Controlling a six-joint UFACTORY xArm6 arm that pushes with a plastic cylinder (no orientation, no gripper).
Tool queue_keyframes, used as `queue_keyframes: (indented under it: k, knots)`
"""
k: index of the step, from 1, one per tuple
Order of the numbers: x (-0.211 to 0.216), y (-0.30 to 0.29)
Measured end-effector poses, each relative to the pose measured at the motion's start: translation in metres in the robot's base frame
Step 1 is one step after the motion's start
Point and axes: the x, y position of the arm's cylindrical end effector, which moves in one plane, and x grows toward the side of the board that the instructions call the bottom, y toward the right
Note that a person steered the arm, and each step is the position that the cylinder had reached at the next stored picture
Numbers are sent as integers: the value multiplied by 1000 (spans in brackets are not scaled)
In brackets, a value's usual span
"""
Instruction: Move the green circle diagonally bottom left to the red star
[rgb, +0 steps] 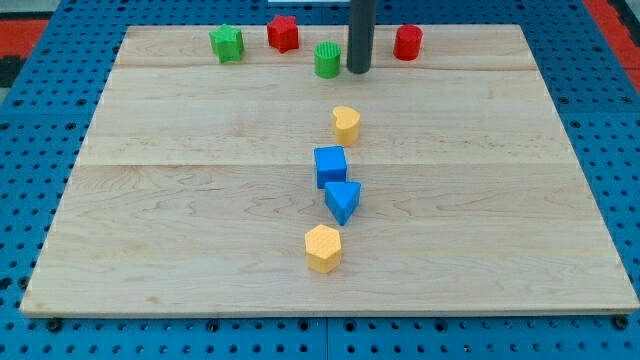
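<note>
Two green blocks sat near bench (150, 200) top; green circle (327, 60) lay just left of my tip (359, 71), lower right of red star (283, 34). End effector: bare rod, no jaws. Best push leftward, gently, stopping below-left of star.

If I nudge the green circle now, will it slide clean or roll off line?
The green circle stands upright, so it probably slides rather than rolls. Its round side may slip off my tip, which sits just to its right in the view.

Two green blocks (227, 43), two red (283, 33), two yellow (346, 124), two blue (330, 165), pale wood board (180, 200).
</note>
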Motion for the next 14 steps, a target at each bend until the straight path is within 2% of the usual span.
queue_keyframes:
  k: [1,2,3,4,5,6,7,8,10,11,13,14]
  knots:
    - [-26,-61]
    - [-41,-70]
    - [-25,-86]
    - [-12,-137]
    - [-12,-237]
    - [-56,-284]
    - [-100,-280]
    - [-100,-280]
    - [-99,-81]
    - [-97,-63]
    - [-58,-21]
    - [-60,-5]
